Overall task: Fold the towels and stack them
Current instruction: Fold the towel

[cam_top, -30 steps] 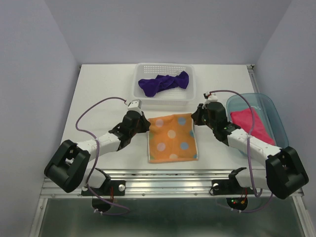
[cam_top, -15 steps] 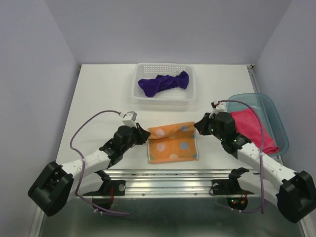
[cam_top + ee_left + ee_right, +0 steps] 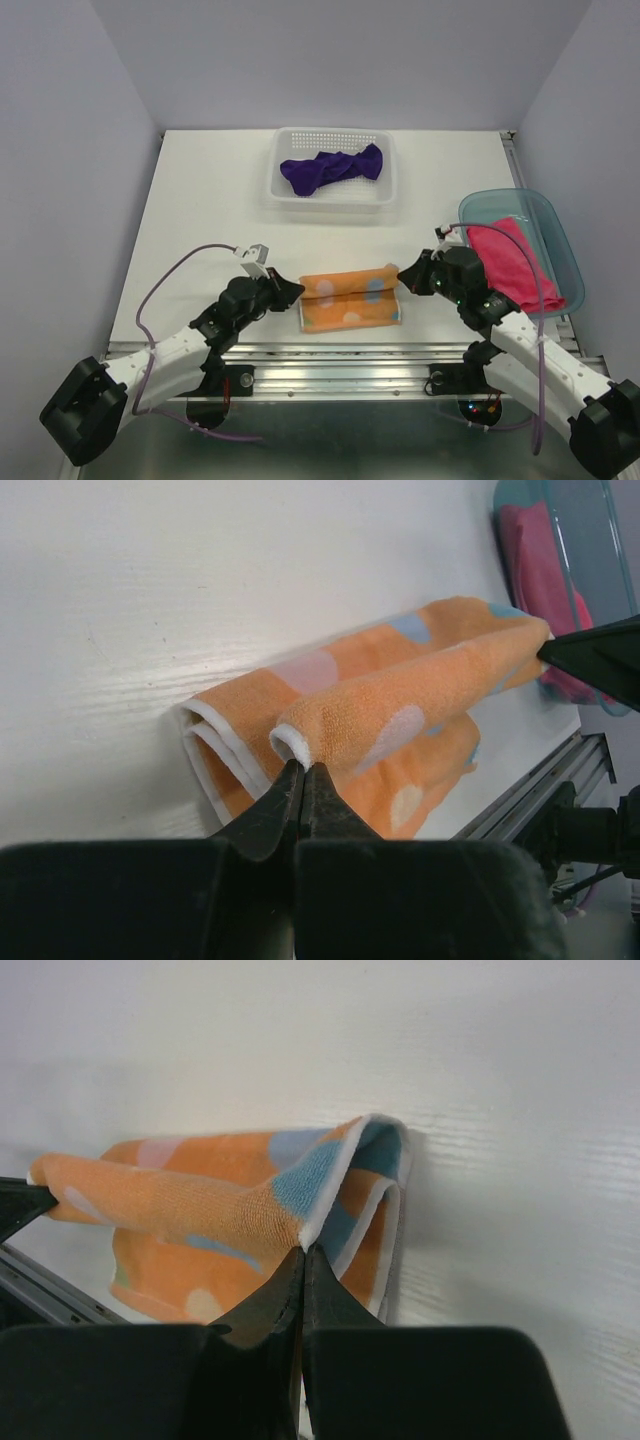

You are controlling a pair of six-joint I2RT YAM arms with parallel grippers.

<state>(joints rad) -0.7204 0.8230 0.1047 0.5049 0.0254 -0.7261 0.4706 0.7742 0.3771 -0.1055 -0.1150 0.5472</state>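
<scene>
Jaws of the left arm (image 3: 215, 320) were clenched on the left corner of the orange towel (image 3: 350, 300), pinching its white-hemmed upper layer raised over the lower one. That dotted towel lay on the white surface (image 3: 200, 200). Beyond it, the purple towel (image 3: 330, 170) sat bunched in the white basket (image 3: 290, 195). At its right corner, the right arm (image 3: 500, 320) had its jaws clenched on the same raised layer. Right of it, the pink towel (image 3: 510, 260) lay in the teal tray (image 3: 555, 230).

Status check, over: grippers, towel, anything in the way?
Both shut on orange towel corners, left gripper and right gripper. Far edge raised over near half, fold not laid. Nothing blocking; pink towel in tray, purple towel in basket.
</scene>
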